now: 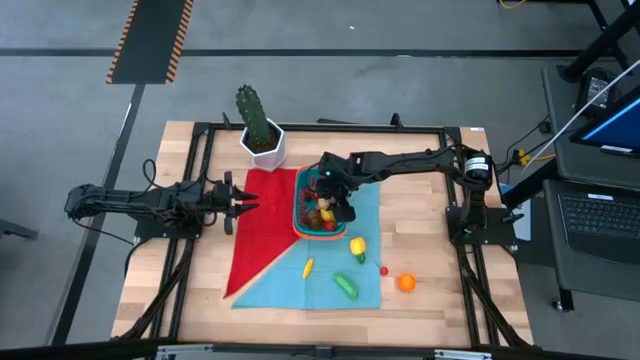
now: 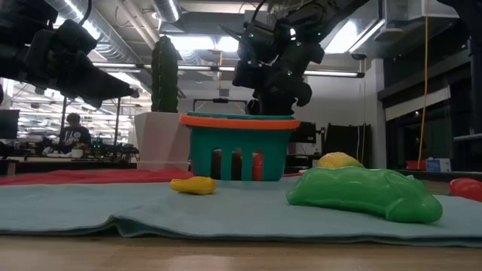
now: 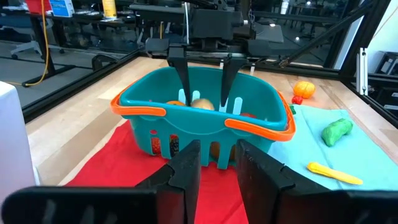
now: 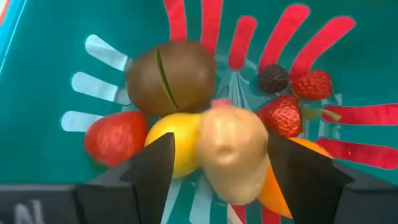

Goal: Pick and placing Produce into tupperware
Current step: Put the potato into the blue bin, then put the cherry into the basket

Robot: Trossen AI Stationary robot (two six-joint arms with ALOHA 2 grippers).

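From above, your right gripper (image 1: 337, 203) hangs inside the tupperware (image 1: 301, 195) at table centre, while the left gripper (image 1: 243, 200) waits at its nine o'clock, empty. Your left wrist view shows that waiting gripper's fingers (image 3: 186, 167) narrowly parted. In the right wrist view, the jaws stand wide around a tan potato (image 4: 233, 152), gripping nothing, among strawberries (image 4: 116, 137) and a brown kiwi (image 4: 170, 77).

Potted cactus (image 1: 258, 126) beside red cloth (image 1: 262, 215) and teal cloth (image 1: 330, 275) on wooden table (image 1: 430, 260).
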